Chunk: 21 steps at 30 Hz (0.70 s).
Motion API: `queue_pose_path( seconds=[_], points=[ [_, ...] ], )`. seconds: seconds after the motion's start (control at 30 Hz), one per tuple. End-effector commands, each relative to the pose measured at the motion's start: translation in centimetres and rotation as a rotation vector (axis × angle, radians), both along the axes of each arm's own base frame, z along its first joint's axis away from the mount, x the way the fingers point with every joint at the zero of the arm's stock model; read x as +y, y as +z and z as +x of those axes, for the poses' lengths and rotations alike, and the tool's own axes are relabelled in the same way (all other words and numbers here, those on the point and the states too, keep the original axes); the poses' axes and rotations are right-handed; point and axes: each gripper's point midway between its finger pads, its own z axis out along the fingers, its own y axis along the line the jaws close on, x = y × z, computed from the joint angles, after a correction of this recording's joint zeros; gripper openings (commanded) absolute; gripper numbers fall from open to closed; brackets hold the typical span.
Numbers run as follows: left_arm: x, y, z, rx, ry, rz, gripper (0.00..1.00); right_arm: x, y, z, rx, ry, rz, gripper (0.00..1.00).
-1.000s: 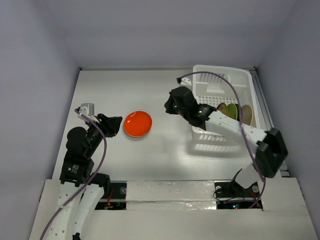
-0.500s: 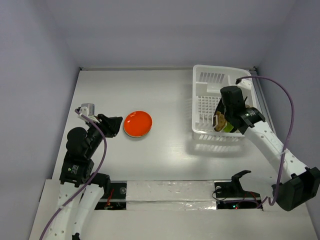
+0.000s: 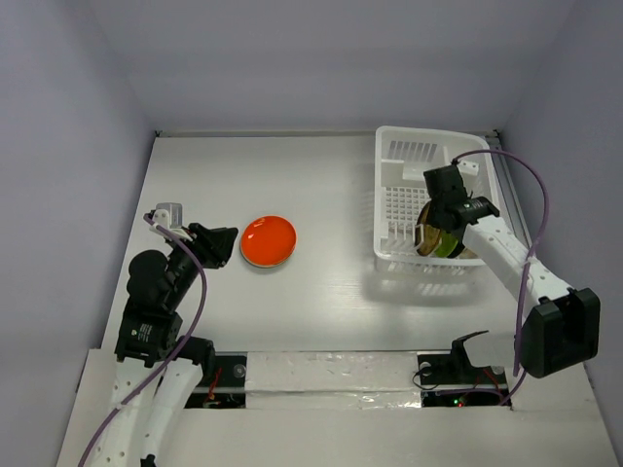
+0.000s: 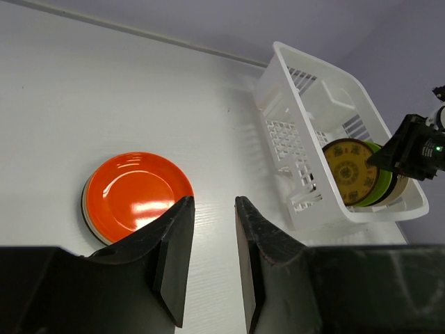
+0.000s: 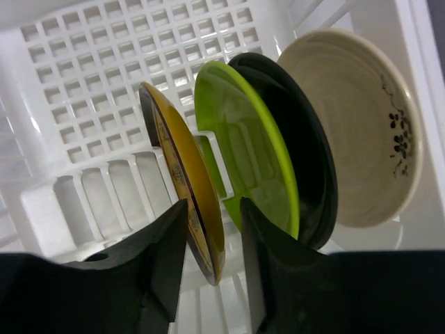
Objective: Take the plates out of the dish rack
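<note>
The white dish rack (image 3: pixel 428 130) stands at the back right. Four plates stand on edge in it: yellow-brown patterned (image 5: pixel 182 182), lime green (image 5: pixel 243 156), dark (image 5: pixel 309 167) and cream (image 5: pixel 354 118). My right gripper (image 5: pixel 213 206) is down inside the rack, open, its fingers straddling the rim of the yellow-brown plate; a gap shows on the green side. A red-orange plate (image 3: pixel 269 240) lies flat on the table. My left gripper (image 3: pixel 220 243) hovers just left of it, fingers slightly apart with nothing between them.
The rack's slotted near wall (image 4: pixel 281 136) and grid floor (image 5: pixel 104 83) surround the right gripper closely. Grey walls close in the table on the left, back and right. The right arm's purple cable (image 3: pixel 531 195) loops over the rack's right side.
The right arm swung from above the table's middle over into the rack, and its jaws opened and came down around the yellow-brown plate's rim. The left arm stayed put.
</note>
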Motion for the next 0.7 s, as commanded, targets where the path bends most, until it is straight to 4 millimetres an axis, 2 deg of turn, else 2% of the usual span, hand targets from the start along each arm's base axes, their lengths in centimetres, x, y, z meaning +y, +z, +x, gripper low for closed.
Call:
queue_pose_path(
  seconds=[0.0,0.17,0.2,0.27,0.33,0.43,0.47,0.67],
  points=[
    [-0.3,1.4,-0.2,-0.054,-0.014,-0.009,0.27,0.4,0.4,0.9,-0.027,0.02,0.007,0.39],
    [-0.3,1.5,-0.2,-0.056,-0.013,-0.008,0.27,0.3,0.2,1.1,-0.007,0.02,-0.013,0.25],
    [-0.2,1.5,-0.2,-0.057,-0.011,-0.01,0.27,0.2,0.1,1.0,0.001,0.023,-0.016,0.18],
    [-0.2,1.6,-0.3,-0.059,-0.01,-0.01,0.27,0.1,0.6,1.0,-0.007,0.029,-0.023,0.13],
    [-0.1,1.7,-0.4,-0.065,-0.008,-0.011,0.27,-0.1,1.1,0.6,-0.003,0.033,-0.032,0.01],
    [-0.1,1.8,-0.4,-0.068,-0.007,-0.01,0.27,-0.4,2.5,-0.1,-0.014,0.042,-0.044,0.0],
    [-0.1,1.7,-0.4,-0.066,-0.007,-0.012,0.27,-0.6,3.5,-0.2,-0.032,0.044,-0.049,0.0],
    [-0.1,1.9,-0.5,-0.074,-0.008,-0.013,0.27,-0.4,5.6,-1.7,0.001,0.091,-0.17,0.0]
  ],
)
